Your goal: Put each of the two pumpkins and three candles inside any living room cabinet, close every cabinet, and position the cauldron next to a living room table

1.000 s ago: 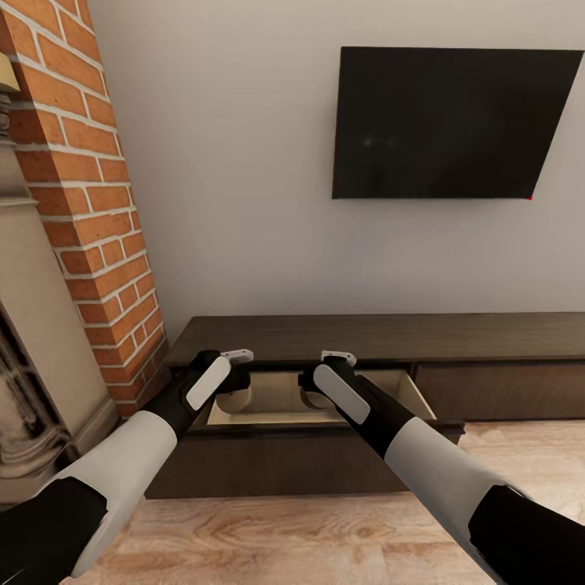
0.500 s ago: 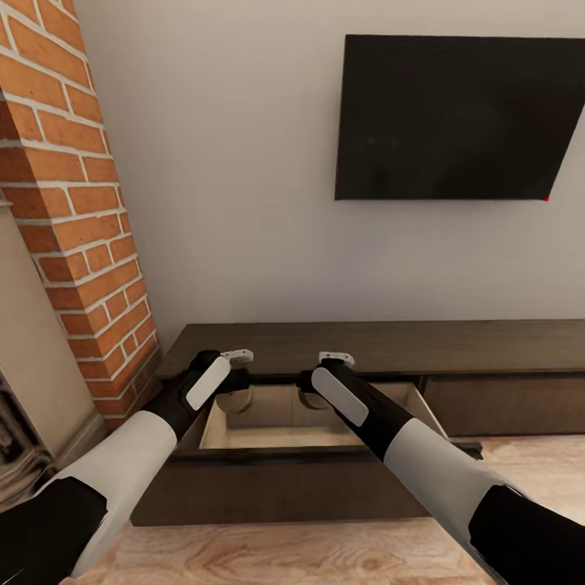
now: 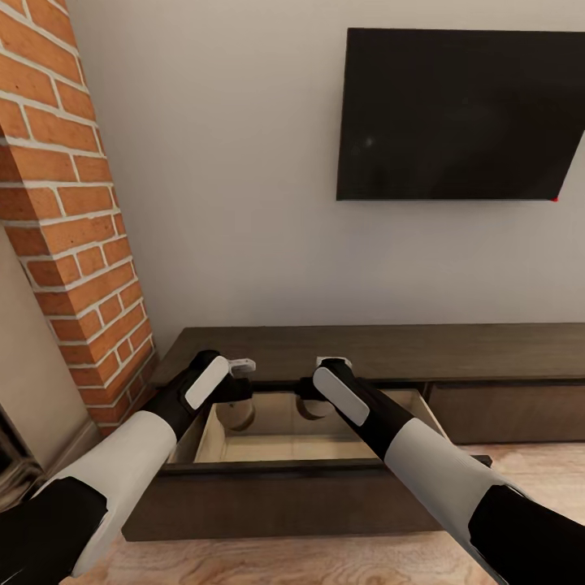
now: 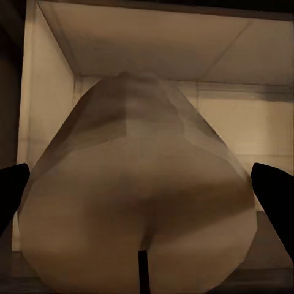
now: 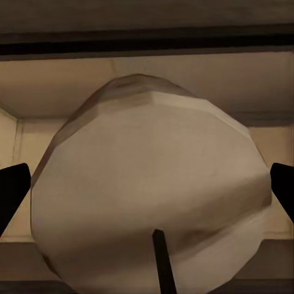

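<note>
Your left gripper [image 4: 144, 184] clamps a faceted beige candle [image 4: 138, 196] over the cabinet's [image 3: 366, 345] open pale drawer [image 3: 284, 447]; your right gripper [image 5: 150, 190] grips another stubby candle [image 5: 153, 196] beside it.

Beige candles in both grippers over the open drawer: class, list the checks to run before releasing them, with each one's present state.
1. Drawer of the long dark-brown wooden cabinet open: ok.
2. Left gripper shut on a stubby beige candle, dark fingertips at both its sides: ok.
3. Right gripper shut on the second beige candle: ok.
4. Both candles above the pale drawer interior, not its front edge: ok.
5. Candles close enough to the drawer floor for a gentle drop: cannot tell.
6. Drawer floor below free of other objects: ok.
</note>
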Controlling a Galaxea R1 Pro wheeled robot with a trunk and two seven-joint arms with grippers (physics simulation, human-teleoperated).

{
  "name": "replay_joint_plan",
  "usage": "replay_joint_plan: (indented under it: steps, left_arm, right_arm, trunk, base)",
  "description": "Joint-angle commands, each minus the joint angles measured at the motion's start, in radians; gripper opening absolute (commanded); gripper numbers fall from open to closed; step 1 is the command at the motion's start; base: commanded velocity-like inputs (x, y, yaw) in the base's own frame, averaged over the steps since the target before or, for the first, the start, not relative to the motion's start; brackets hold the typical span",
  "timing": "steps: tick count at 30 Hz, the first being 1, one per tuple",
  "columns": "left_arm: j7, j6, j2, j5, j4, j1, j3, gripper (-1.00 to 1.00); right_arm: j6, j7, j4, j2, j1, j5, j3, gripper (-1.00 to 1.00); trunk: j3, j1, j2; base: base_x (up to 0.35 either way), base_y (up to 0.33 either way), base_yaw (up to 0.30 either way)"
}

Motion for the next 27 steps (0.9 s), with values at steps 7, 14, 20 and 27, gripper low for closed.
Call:
replay_joint_plan:
  steps: [7,14,20,27]
  left_arm:
    - [0.009,0.013,0.0,0.012,0.013,-0.001,0.0,-1.0]
    - [0.009,0.014,0.001,0.012,0.025,-0.001,0.001,-1.0]
    - [0.009,0.037,0.001,0.012,0.026,-0.001,0.001,-1.0]
    - [0.009,0.051,0.0,0.01,0.027,-0.001,0.001,-1.0]
  right_arm:
    - [0.022,-0.034,0.034,0.001,-0.001,-0.011,0.002,-1.0]
    - [0.032,-0.042,0.045,-0.003,-0.001,-0.016,0.003,-1.0]
    - [0.046,-0.053,0.047,-0.004,-0.001,-0.091,0.002,-1.0]
    - [0.051,-0.11,0.047,-0.001,-0.001,-0.116,0.002,-1.0]
  trunk:
    - [-0.001,0.0,-0.001]
    - [-0.001,0.0,-0.001]
    - [-0.001,0.0,-0.001]
    - [-0.001,0.0,-0.001]
  base:
    - [0.022,0.0,0.0]
    - [0.107,0.0,0.0]
    - [0.048,0.0,0.0]
    - [0.145,0.0,0.0]
